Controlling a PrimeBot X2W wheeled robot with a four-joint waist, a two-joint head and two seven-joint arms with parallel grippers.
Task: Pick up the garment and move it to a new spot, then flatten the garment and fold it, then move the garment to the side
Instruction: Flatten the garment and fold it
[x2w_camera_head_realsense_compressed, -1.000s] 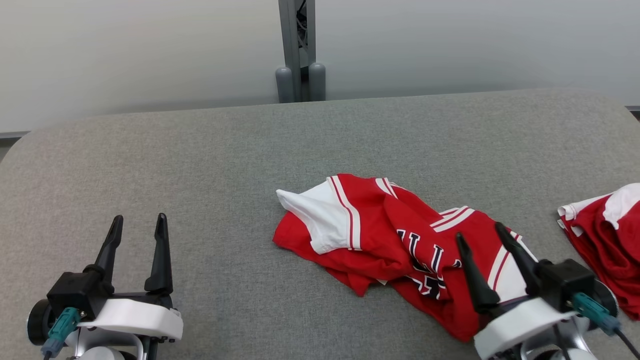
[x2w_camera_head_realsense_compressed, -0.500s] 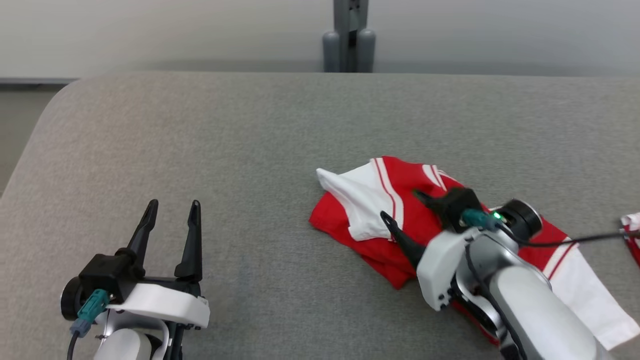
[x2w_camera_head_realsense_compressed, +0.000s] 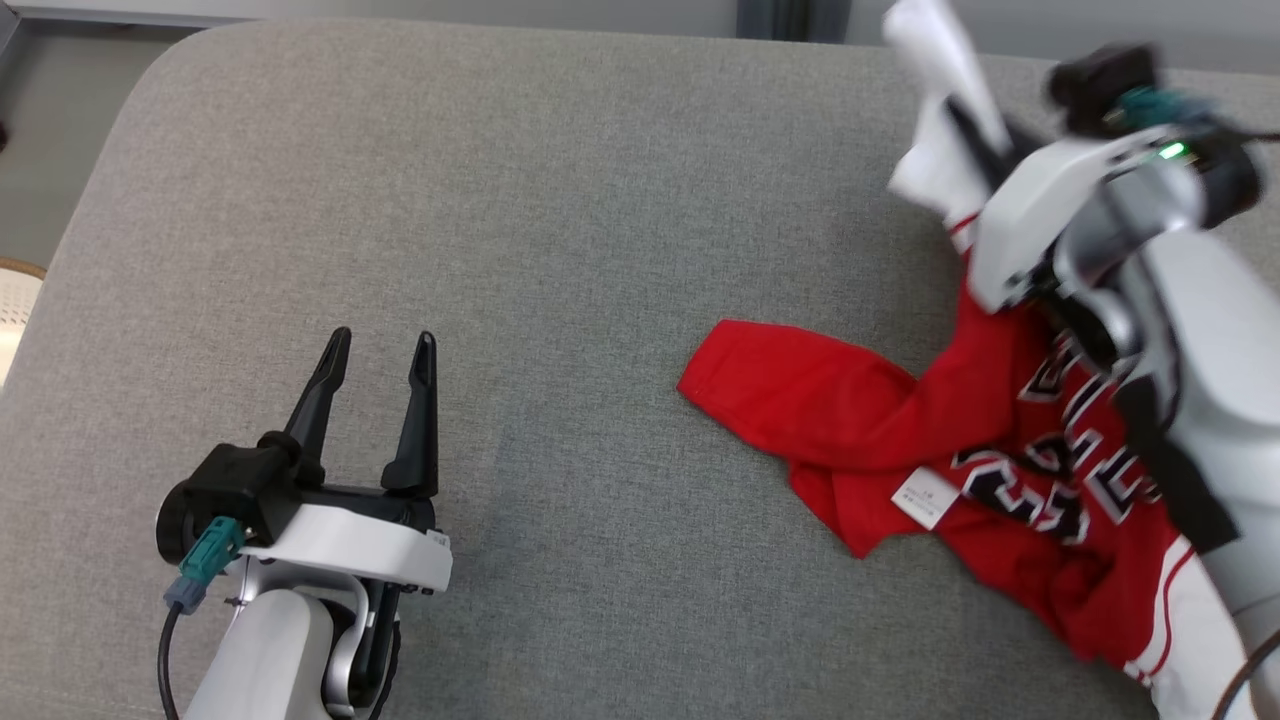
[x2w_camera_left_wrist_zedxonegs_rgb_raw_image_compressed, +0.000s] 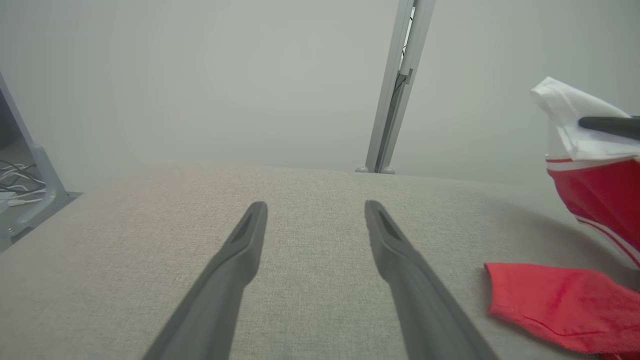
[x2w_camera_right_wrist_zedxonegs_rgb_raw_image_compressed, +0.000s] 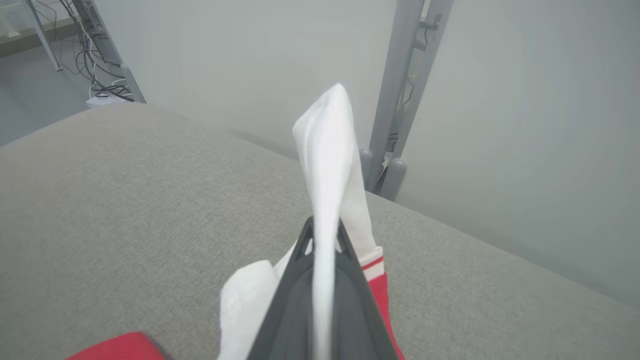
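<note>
The red and white garment (x2w_camera_head_realsense_compressed: 1000, 440) hangs from my right gripper (x2w_camera_right_wrist_zedxonegs_rgb_raw_image_compressed: 324, 232), clamped on its white end, the rest trailing on the grey surface (x2w_camera_head_realsense_compressed: 560, 200) below. My left gripper (x2w_camera_head_realsense_compressed: 383, 340) hovers well apart, fingers spread wide.

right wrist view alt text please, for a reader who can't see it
The right gripper has its two dark fingers shut on a white fold of the red and white garment, which stands up above their tips. Below lies a grey fabric-covered table, with a grey post and a pale wall behind.
</note>
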